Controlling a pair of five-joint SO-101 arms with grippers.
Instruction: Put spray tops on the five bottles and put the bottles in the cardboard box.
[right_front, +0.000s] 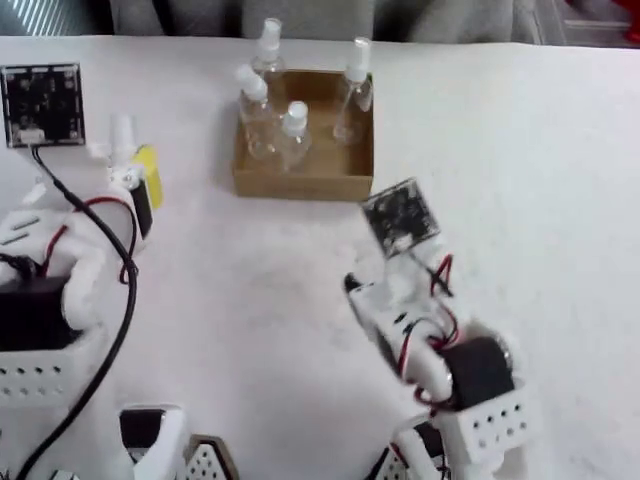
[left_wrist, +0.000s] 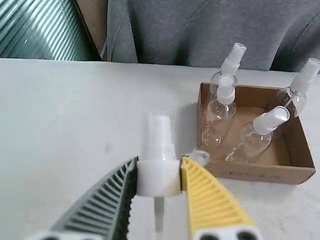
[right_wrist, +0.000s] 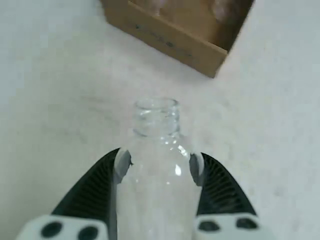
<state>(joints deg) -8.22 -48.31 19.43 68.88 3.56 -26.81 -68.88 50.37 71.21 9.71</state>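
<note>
My left gripper (left_wrist: 159, 172) is shut on a white spray top (left_wrist: 159, 155), held upright with its tube hanging down, left of the cardboard box (left_wrist: 260, 172). In the high view that gripper (right_front: 130, 165) sits at the left of the table, the spray top (right_front: 122, 133) sticking out past its yellow finger (right_front: 147, 190). My right gripper (right_wrist: 159, 162) is shut on a clear bottle (right_wrist: 157, 145) with an open, uncapped neck, pointing toward the box (right_wrist: 170, 40). Several clear bottles with spray tops (right_front: 293, 125) stand inside the box (right_front: 300, 180).
A white table (right_front: 520, 150) carries everything. My right arm (right_front: 440, 350) lies in front of the box, at the lower right. A dark square board (right_front: 40, 105) and cables sit at the far left. Grey fabric is behind the table.
</note>
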